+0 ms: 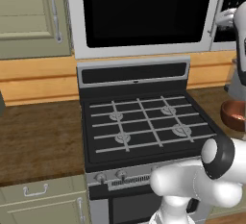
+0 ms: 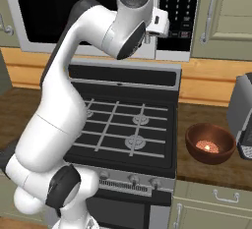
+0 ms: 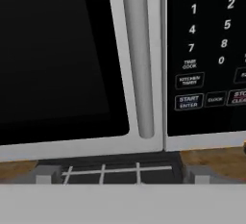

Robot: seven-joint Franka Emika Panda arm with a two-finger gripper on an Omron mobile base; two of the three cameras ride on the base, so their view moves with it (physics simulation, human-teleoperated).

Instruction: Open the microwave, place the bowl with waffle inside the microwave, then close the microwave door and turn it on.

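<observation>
White-bodied, the gripper [image 2: 158, 24] sits upper centre of the right base view, jaws fully spread and holding nothing, facing the shut microwave door [image 3: 62, 59]. It should straddle the vertical bar handle [image 3: 139, 55] squarely before pulling. The bowl [image 2: 209, 143] waits on the counter at lower right, well apart.

I am working in a home kitchen. Straight ahead of my claw hangs a silver-framed microwave [image 3: 144, 74] with a black keypad [image 3: 206, 50]. Below it sits a black gas stove [image 2: 128, 125] with grey grates, set into a wooden counter [image 1: 38, 136]. Sage green cabinets [image 1: 29, 16] flank me on both sides.
</observation>
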